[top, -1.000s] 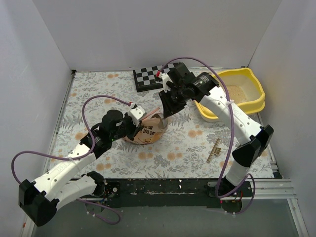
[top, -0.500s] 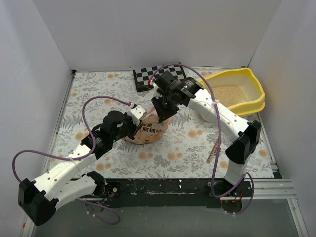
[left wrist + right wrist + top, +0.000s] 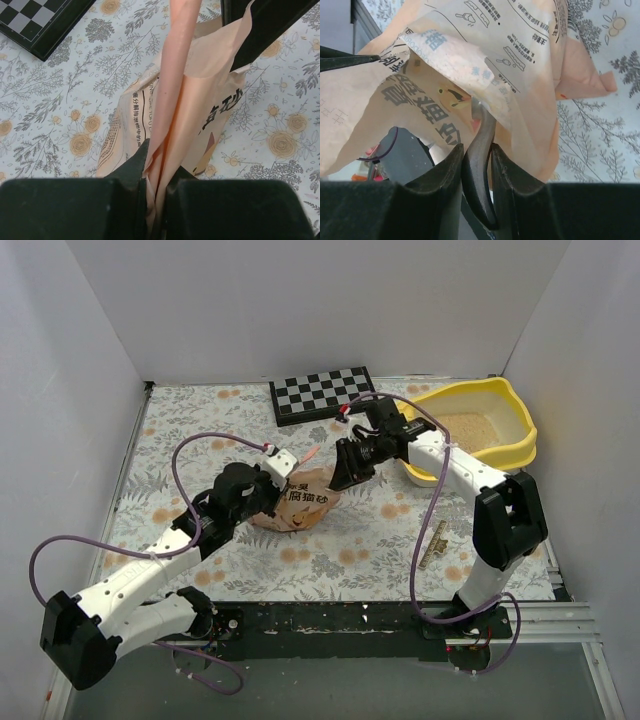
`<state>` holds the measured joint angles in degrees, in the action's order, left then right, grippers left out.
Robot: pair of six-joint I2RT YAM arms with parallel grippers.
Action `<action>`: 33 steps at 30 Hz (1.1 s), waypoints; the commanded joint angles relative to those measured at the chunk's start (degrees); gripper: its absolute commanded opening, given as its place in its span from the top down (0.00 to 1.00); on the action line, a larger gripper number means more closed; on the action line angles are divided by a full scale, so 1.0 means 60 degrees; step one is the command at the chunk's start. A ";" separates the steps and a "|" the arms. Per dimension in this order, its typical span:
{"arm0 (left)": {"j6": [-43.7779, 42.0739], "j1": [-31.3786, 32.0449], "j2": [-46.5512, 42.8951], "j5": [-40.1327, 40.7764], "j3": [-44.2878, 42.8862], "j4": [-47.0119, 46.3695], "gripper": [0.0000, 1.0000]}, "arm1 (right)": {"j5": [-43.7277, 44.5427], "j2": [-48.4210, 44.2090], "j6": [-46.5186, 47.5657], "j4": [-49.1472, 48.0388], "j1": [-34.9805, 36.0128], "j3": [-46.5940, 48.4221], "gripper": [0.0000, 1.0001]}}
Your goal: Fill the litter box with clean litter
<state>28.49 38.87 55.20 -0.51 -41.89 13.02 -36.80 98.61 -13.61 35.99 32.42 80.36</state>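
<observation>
Top view: litter box (image 3: 523, 436) sits at the far right of the table (image 3: 200, 420), and some clean litter (image 3: 465, 427) is already in its basin, though I can't judge the level from here. The peach bag (image 3: 305, 505) stands mid-table, well apart from the box. The left gripper (image 3: 272, 483) is on its left edge and the right gripper (image 3: 347, 468) is at the bag mouth on the box side. The checkerboard (image 3: 322, 393) is behind both, not involved. Left wrist view: left gripper (image 3: 156, 182) is pressed together on a folded flap of the bag (image 3: 200, 120), pinching it upright, apparently to hold the mouth open. Right wrist view: right gripper (image 3: 476, 152) is part closed, pinching a curved scoop handle (image 3: 482, 127) that runs up into the bag (image 3: 485, 50). The scoop's bowl is hidden by the bag wall, so I can't tell whether it is loaded. Read: mid-cycle, at the dip-and-load step. Next move calls for digging the bowl in and lifting it out level without snagging the flap. It then has to swing right over the tall rim and tip into the basin. The left pinch has to hold, or the bag may slump and spill.
</observation>
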 commanded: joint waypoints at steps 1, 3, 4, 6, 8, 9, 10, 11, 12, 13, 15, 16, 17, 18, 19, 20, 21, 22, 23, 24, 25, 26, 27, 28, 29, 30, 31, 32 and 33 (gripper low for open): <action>-0.0383 -0.0019 -0.0030 0.0993 0.0228 -0.0689 1.00 | -0.1306 0.0791 -0.0484 -0.1907 0.0235 -0.0867 0.99; -0.0471 -0.0165 -0.0205 0.0892 0.0447 -0.0952 1.00 | -0.1790 0.1054 -0.1025 -0.2931 0.0323 -0.1058 0.99; -0.0471 -0.0368 -0.0322 0.0732 0.0535 -0.1026 1.00 | -0.1952 0.1143 -0.1260 -0.3342 0.0425 -0.1117 0.99; -0.0442 -0.0865 -0.0483 0.0278 0.0609 -0.1027 1.00 | -0.2201 0.1421 -0.1875 -0.4338 0.0674 -0.1249 0.99; -0.0383 -0.1292 -0.0703 -0.0233 0.0740 -0.1099 1.00 | -0.2435 0.1684 -0.2664 -0.5465 0.0952 -0.1351 0.99; -0.0369 -0.1395 -0.0805 -0.0295 0.0785 -0.1143 1.00 | -0.2538 0.1831 -0.3017 -0.6167 0.1113 -0.1395 0.99; -0.0340 -0.1468 -0.0864 -0.0339 0.0814 -0.1129 1.00 | -0.2641 0.1919 -0.3397 -0.6754 0.1216 -0.1468 0.99; -0.0325 -0.1483 -0.0879 -0.0368 0.0843 -0.1071 1.00 | -0.2714 0.1949 -0.3764 -0.7325 0.1260 -0.1629 0.99; -0.0325 -0.1498 -0.0880 -0.0397 0.0873 -0.1042 1.00 | -0.2816 0.1935 -0.4333 -0.8157 0.1290 -0.1833 0.99; -0.0267 -0.1498 -0.0865 -0.0499 0.0873 -0.1027 1.00 | -0.2963 0.1935 -0.4948 -0.9398 0.1305 -0.2154 0.99; -0.0135 -0.1498 -0.0865 -0.1025 0.0932 -0.1056 1.00 | -0.3183 0.1862 -0.5945 -1.1014 0.1290 -0.2799 0.99; -0.0018 -0.1498 -0.0894 -0.1245 0.0975 -0.1114 1.00 | -0.3198 0.1789 -0.6240 -1.1573 0.1276 -0.3020 0.99; 0.0085 -0.1484 -0.0880 -0.1494 0.0990 -0.1144 1.00 | -0.3198 0.1701 -0.6461 -1.1912 0.1261 -0.3210 0.99; 0.0158 -0.1484 -0.0851 -0.1685 0.1019 -0.1144 1.00 | -0.3155 0.1599 -0.6666 -1.2278 0.1217 -0.3415 0.99; 0.0202 -0.1484 -0.0821 -0.1803 0.1049 -0.1144 1.00 | -0.3140 0.1482 -0.6813 -1.2572 0.1173 -0.3577 0.99; 0.0290 -0.1484 -0.0763 -0.1848 0.1078 -0.1129 1.00 | -0.3125 0.1350 -0.6974 -1.2865 0.1115 -0.3767 0.99; 0.0305 -0.1484 -0.0748 -0.1949 0.1093 -0.1100 1.00 | -0.3111 0.1233 -0.7121 -1.3086 0.1071 -0.3928 0.99; 0.0334 -0.1484 -0.0748 -0.2023 0.1107 -0.1100 1.00 | -0.3081 0.1130 -0.7238 -1.3218 0.0998 -0.4060 0.99; 0.0378 -0.1498 -0.0762 -0.2053 0.1107 -0.1100 1.00 | -0.3081 0.1027 -0.7297 -1.3350 0.0939 -0.4192 0.99; 0.0408 -0.1484 -0.0835 -0.2140 0.1122 -0.1114 1.00 | -0.3096 0.0925 -0.7443 -1.3525 0.0852 -0.4324 0.99; 0.0393 -0.1484 -0.0908 -0.2228 0.1195 -0.1187 1.00 | -0.3110 0.0851 -0.7647 -1.3788 0.0735 -0.4485 0.99; 0.0408 -0.1484 -0.0952 -0.2287 0.1268 -0.1275 1.00 | -0.3154 0.0764 -0.7939 -1.4240 0.0632 -0.4690 0.99; 0.0422 -0.1484 -0.1025 -0.2345 0.1356 -0.1348 1.00 | -0.3198 0.0719 -0.8305 -1.4723 0.0515 -0.4880 0.99; 0.0422 -0.1484 -0.1070 -0.2375 0.1400 -0.1392 1.00 | -0.3242 0.0661 -0.8642 -1.5207 0.0383 -0.5056 0.99; 0.0466 -0.1484 -0.1085 -0.2390 0.1429 -0.1422 1.00 | -0.3286 0.0617 -0.8892 -1.5574 0.0281 -0.5232 0.99; 0.0481 -0.1484 -0.1099 -0.2390 0.1473 -0.1451 1.00 | -0.3344 0.0573 -0.9112 -1.5911 0.0178 -0.5364 0.99; 0.0496 -0.1484 -0.1085 -0.2390 0.1532 -0.1495 1.00 | -0.3403 0.0500 -0.9230 -1.6103 0.0090 -0.5481 0.99; 0.0481 -0.1484 -0.1085 -0.2375 0.1576 -0.1510 1.00 | -0.3447 0.0397 -0.9246 -1.6163 0.0002 -0.5541 0.99; 0.0496 -0.1484 -0.1085 -0.2375 0.1620 -0.1525 1.00 | -0.3476 0.0309 -0.9232 -1.6120 -0.0086 -0.5614 0.99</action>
<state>29.93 29.67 49.84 -10.90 -33.28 6.59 -52.64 105.60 -63.48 -47.44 34.11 47.72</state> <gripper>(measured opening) 0.032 0.322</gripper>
